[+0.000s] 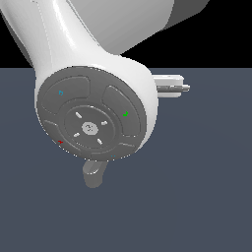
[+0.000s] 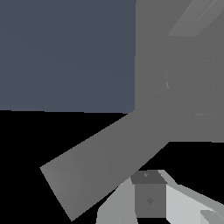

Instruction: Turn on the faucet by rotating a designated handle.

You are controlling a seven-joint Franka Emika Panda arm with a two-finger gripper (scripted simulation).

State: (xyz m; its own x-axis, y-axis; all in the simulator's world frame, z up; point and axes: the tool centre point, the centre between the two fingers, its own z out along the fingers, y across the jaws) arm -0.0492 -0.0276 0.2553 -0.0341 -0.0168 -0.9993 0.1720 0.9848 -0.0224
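Observation:
The faucet fills the wrist view: its flat grey base plate (image 2: pixel 151 52) carries a round hub (image 2: pixel 199 87). From the hub the handle (image 2: pixel 100 159), a flat straight grey bar, reaches out over the plate's edge. Of my gripper, only the white fingers (image 2: pixel 149 197) with a dark pad show clearly, close beside the handle's long edge; whether it touches the bar is unclear. In the exterior view the arm's wrist (image 1: pixel 91 115) hides nearly all of the faucet; only a thick rounded grey spout end (image 1: pixel 94 174) sticks out below it.
The faucet stands on a dark blue-grey floor (image 1: pixel 197 197). A white arm part with a grey tip (image 1: pixel 172 84) juts out at the exterior view's right of the wrist. A lighter grey strip (image 2: pixel 192 19) crosses the base plate beyond the hub.

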